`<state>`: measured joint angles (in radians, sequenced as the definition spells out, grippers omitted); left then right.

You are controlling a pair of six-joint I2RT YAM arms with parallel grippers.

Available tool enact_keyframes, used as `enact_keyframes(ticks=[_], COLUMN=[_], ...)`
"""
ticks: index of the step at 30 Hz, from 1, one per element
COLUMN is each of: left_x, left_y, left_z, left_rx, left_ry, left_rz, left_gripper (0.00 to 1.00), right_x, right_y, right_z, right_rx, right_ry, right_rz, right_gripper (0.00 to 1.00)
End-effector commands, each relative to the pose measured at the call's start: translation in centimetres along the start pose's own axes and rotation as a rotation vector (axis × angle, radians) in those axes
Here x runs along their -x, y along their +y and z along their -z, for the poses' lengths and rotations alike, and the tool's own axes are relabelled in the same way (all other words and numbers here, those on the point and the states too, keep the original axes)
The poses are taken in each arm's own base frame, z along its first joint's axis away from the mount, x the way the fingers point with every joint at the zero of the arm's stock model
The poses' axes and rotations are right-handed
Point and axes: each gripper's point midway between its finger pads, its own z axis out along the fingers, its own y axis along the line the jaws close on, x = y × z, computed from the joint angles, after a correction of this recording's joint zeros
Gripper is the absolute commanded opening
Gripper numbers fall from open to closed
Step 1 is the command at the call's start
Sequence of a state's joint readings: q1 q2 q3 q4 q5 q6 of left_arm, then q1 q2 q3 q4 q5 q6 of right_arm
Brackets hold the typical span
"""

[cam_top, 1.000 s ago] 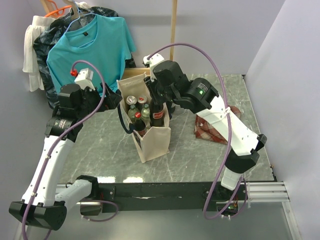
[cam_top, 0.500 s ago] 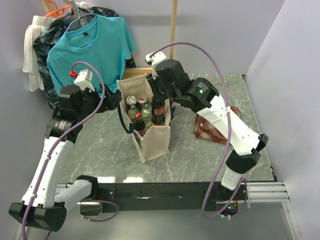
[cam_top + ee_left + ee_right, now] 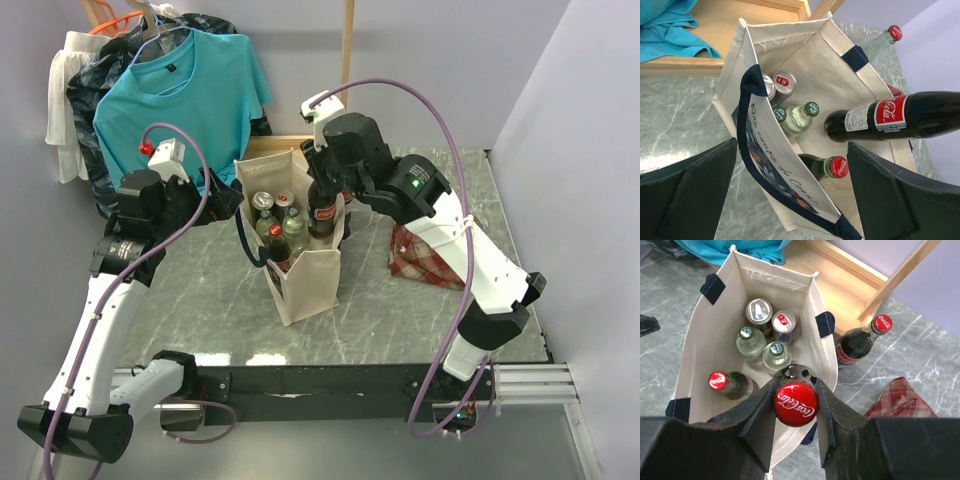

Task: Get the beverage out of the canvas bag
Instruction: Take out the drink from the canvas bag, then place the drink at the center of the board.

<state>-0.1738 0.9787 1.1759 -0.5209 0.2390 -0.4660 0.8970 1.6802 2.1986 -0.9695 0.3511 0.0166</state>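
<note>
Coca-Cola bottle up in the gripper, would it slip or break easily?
Probably heavy: the Coca-Cola bottle looks full of dark cola. It looks like smooth glass, so it might slip, though the right gripper pinches it right at the cap. Dropped, it could crack.

A: What sort of place is this?
B: A robot lab cell, staged like a home. The left arm and right arm are bolted to a marble-patterned bench on an aluminium frame, with bare pale walls close around.
A: And the homely part?
B: A teal T-shirt on a hanger, a plaid cloth.
</note>
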Motion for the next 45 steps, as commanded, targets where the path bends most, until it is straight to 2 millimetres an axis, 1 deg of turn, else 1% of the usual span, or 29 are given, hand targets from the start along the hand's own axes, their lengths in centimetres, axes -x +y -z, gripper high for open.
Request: enact_keyframes(ticks=[1, 3, 6, 10, 12, 19, 26, 36, 37, 45], left_x=[1.2, 1.1, 1.5, 1.9, 1.9, 1.6, 2.0, 2.0, 2.0, 2.0], left_y=[-0.9, -0.9, -1.2, -2.5, -2.6, -2.3, -2.4, -2.4, -2.5, -2.3], left_z=[0.4, 0.4, 0.8, 1.3, 1.1, 0.5, 0.3, 0.1, 0.1, 0.3], left_rx=[-0.029, -0.029, -0.037, -0.105, -0.112, -0.103, -0.101, -0.106, -0.107, -0.100], left_ry=[-0.044, -0.040, -0.049, -0.071, -0.060, -0.041, -0.045, -0.042, -0.039, -0.048], left_rz=[-0.005, -0.008, -0.008, -0.023, -0.022, -0.020, -0.026, -0.026, -0.026, -0.030], left_gripper=[0.96, 0.96, 0.96, 0.96, 0.96, 0.96, 0.96, 0.96, 0.96, 0.96], right_x=[10.4, 10.5, 10.9, 11.4, 11.4, 11.8, 12.7, 13.8, 14.0, 14.6], right_y=[-4.9, -5.3, -5.7, -6.1, -6.5, -7.6, -9.0, -9.6, -9.7, -10.2], right_z=[7.6, 7.9, 8.5, 9.5, 9.8, 10.3, 11.6, 13.3, 13.6, 14.7], right_rx=[-0.090, -0.101, -0.113, -0.117, -0.132, -0.178, -0.218, -0.220, -0.218, -0.232], right_ry=[-0.404, -0.413, -0.427, -0.451, -0.459, -0.480, -0.520, -0.579, -0.590, -0.618], right_rz=[-0.132, -0.137, -0.145, -0.163, -0.166, -0.156, -0.162, -0.175, -0.179, -0.180], right_gripper=[0.00, 0.00, 0.00, 0.00, 0.00, 0.00, 0.00, 0.00, 0.00, 0.00])
